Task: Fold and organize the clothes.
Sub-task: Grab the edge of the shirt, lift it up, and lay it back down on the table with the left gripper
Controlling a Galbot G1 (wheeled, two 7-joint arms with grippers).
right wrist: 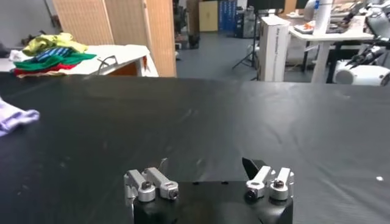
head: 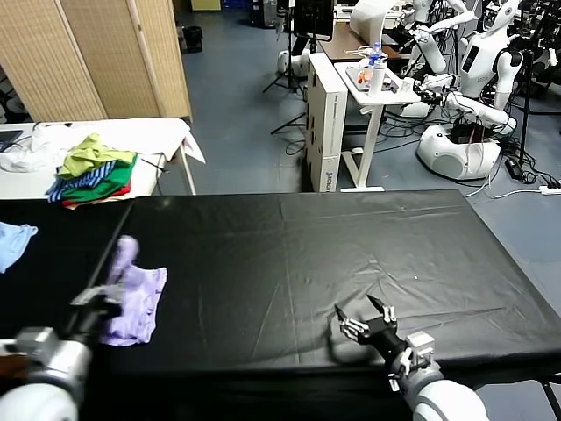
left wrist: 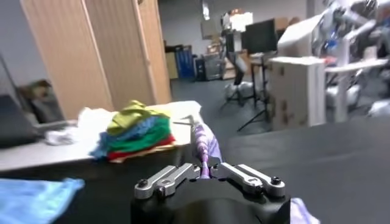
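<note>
The pale lavender T-shirt (head: 136, 294) is bunched up at the left front of the black table (head: 307, 254). My left gripper (head: 110, 289) is shut on a fold of it and lifts part of the fabric above the table. In the left wrist view the shirt (left wrist: 206, 146) rises as a pinched strip from between the closed jaws of the gripper (left wrist: 205, 171). My right gripper (head: 364, 316) is open and empty, low over the table's front right. In the right wrist view it (right wrist: 204, 167) has wide-spread jaws, and the shirt (right wrist: 15, 115) lies far off.
A heap of green, striped and red garments (head: 92, 171) lies on a white table (head: 158, 136) behind the left end. A small light blue cloth (head: 13, 241) lies at the black table's far left edge. Other robots and desks stand behind.
</note>
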